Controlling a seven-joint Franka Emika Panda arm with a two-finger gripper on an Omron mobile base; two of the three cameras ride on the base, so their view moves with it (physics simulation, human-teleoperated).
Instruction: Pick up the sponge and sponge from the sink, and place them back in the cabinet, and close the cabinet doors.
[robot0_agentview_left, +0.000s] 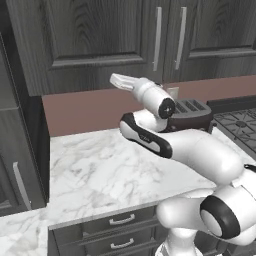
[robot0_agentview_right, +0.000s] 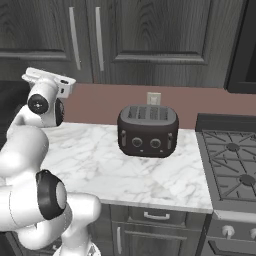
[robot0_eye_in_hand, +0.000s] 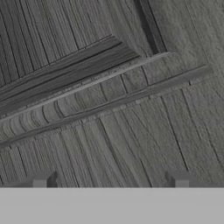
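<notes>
Cabinet doors (robot0_agentview_left: 165, 37), top of frame: shut; hand (robot0_eye_in_hand: 109, 181), fingers spread and empty, faces door panel; judged: hook a silver bar handle (robot0_agentview_left: 158, 39) squarely; toaster (robot0_agentview_right: 148, 131) on counter (robot0_agentview_right: 125, 165).

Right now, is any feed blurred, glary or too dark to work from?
Left base view: even light, no glare, cabinet doors sharp. Right base view: toaster crisp, soft shadow beneath. Hand view: very close on dark wood grain, soft and grainy, jaws open.
</notes>
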